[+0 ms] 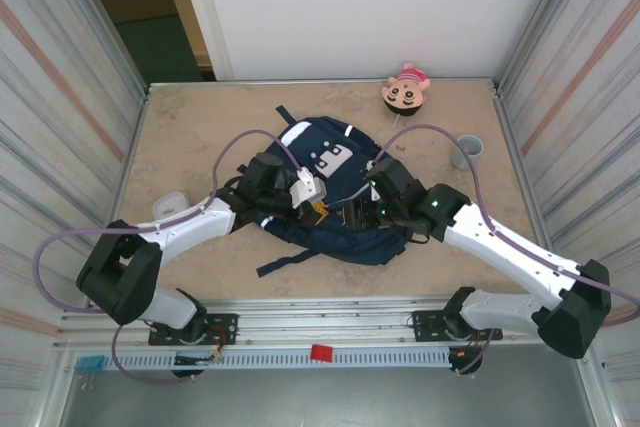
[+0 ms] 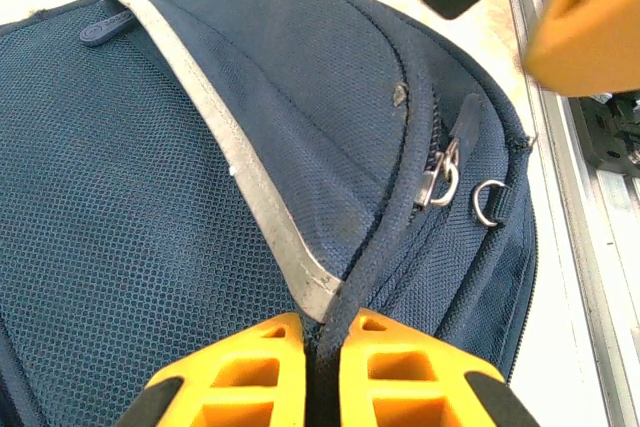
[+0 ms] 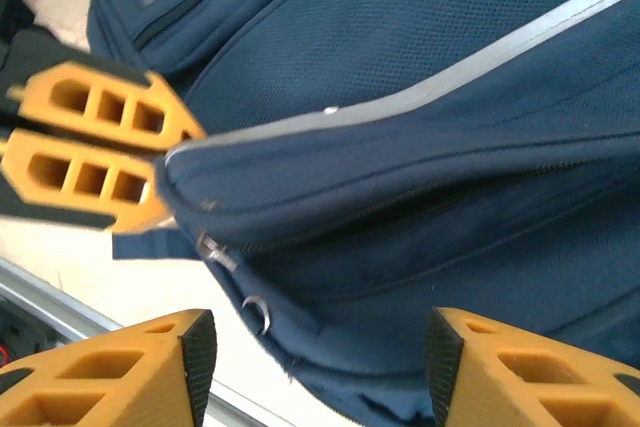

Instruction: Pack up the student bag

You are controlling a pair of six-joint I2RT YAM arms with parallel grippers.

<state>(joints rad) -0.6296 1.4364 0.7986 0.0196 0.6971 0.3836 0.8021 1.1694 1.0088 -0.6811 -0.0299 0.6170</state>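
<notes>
Two claws working at student bag [image 1: 330,162]: left claw [image 2: 325,337] pinching pocket seam [image 2: 378,245] tight; right claw [image 3: 320,345] hanging open, zipper pull [image 3: 213,250] lying just ahead, off-centre from its gap.

Matt navy woven-and-mesh cloth on student bag [image 2: 150,197], smooth grey trim strip [image 2: 256,212] with slight sheen, shiny metal zip pull [image 2: 440,182] and D-ring [image 2: 488,202] at 3 o'clock, matt orange plastic left gripper [image 2: 325,325].
</notes>
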